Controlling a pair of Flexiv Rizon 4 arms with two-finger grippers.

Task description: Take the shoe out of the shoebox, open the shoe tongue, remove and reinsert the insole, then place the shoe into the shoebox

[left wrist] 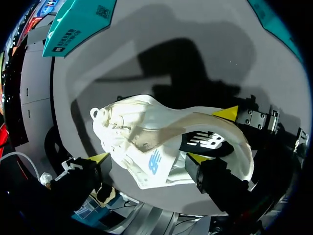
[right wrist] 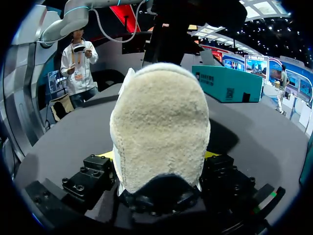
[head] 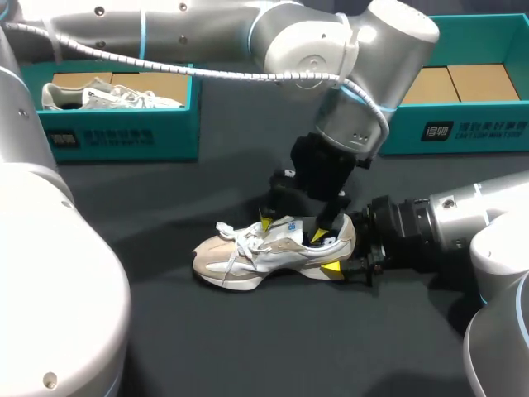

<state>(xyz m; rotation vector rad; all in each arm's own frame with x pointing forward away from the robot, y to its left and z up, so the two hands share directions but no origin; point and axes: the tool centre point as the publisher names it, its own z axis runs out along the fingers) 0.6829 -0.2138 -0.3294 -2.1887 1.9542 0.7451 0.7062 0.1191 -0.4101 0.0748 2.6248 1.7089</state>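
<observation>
Shoe (head: pixel 264 252) is out of the box, standing on its sole near the middle of the worktop (head: pixel 248 347), a little right of centre. Its long axis runs across the worktop's width, toe toward the left edge and heel (right wrist: pixel 159 127) toward the right.

Right claw (head: pixel 340 255) comes in low from the right edge and is clamped on the heel, one finger on each side. It serves as the anchor.

Left claw (head: pixel 293 229) reaches over from the far left corner and hangs above the shoe's mouth. Its fingers are apart and in line with the long axis, one tip outside by the laces (head: pixel 240 240), the other down in the opening. Tongue (left wrist: pixel 155 164) stands lifted between them. Nothing shows both tips pressing it, so I log the claw as not gripping.

Insole (left wrist: pixel 205 142), black, lies in the opening just beside the inner fingertip, on its heel side. The left claw is nearer to it and is the only free one.

Judgement: the tongue step is still under way and the left claw closes on the tongue next. The later insole pull needs the left claw shifted slightly toward the heel. The collar (left wrist: pixel 243 147) and the right claw's tips at the heel stand in the way, so room is tight.

Around:
- Right shoebox (head: pixel 471 128) sits at the far right corner, empty.
- Left shoebox (head: pixel 124 132) sits at the far left corner and holds a second shoe (head: pixel 107 95).
- Both are well apart from the work.
</observation>
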